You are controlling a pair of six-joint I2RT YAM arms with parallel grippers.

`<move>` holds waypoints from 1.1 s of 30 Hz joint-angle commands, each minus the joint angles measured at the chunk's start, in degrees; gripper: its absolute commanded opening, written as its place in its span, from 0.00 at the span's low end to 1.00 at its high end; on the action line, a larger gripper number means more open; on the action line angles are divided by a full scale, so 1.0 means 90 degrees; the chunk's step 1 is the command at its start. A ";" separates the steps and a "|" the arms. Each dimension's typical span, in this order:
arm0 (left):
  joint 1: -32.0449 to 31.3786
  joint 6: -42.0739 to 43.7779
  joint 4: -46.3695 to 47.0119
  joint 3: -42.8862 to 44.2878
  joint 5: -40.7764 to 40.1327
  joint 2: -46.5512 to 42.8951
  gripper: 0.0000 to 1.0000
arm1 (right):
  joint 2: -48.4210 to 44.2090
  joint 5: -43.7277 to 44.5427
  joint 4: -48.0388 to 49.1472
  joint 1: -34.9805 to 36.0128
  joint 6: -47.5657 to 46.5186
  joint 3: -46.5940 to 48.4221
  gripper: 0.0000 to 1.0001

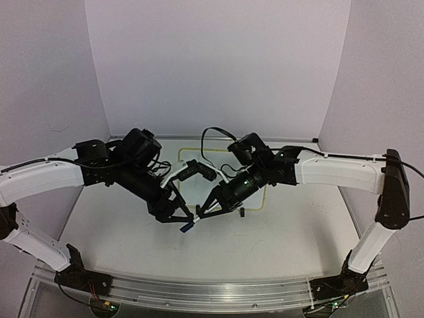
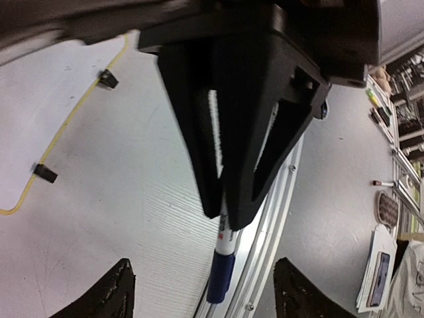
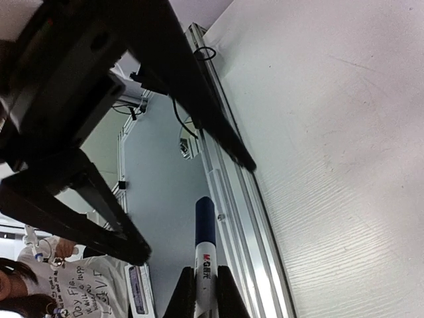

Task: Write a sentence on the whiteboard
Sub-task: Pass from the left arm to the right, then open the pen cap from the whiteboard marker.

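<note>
Right gripper (image 3: 205, 295) is clamped on the marker (image 3: 205, 255), mid-table toward the near edge. The marker's long axis runs near-far, blue cap (image 3: 204, 222) toward the near edge, slightly left. Left gripper (image 2: 209, 291) is spread wide either side of the cap end, not touching it. Whiteboard (image 1: 264, 192) lies flat just behind, its face mostly hidden by the arms. White table (image 1: 278, 252), pale backdrop walls (image 1: 218, 66).

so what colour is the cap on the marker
Dark blue; the marker cap shows best in the right wrist view.
</note>
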 commanded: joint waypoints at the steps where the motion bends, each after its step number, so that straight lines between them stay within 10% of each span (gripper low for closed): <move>1: 0.0299 -0.1236 0.1578 -0.0731 -0.0777 -0.1136 0.83 | -0.0639 0.0624 0.1741 -0.0047 0.0806 -0.0484 0.00; 16: 0.0678 -0.3724 0.5486 -0.2571 0.0722 -0.2280 0.88 | -0.1716 0.1240 0.5154 -0.0053 0.2073 -0.1826 0.00; 25: 0.0702 -0.4027 0.6043 -0.2615 0.1305 -0.2111 0.41 | -0.1731 0.0956 0.5591 -0.0047 0.2438 -0.1956 0.00; 33: 0.0710 -0.4118 0.6122 -0.2647 0.1390 -0.1981 0.22 | -0.1758 0.0919 0.5668 -0.0049 0.2507 -0.1958 0.00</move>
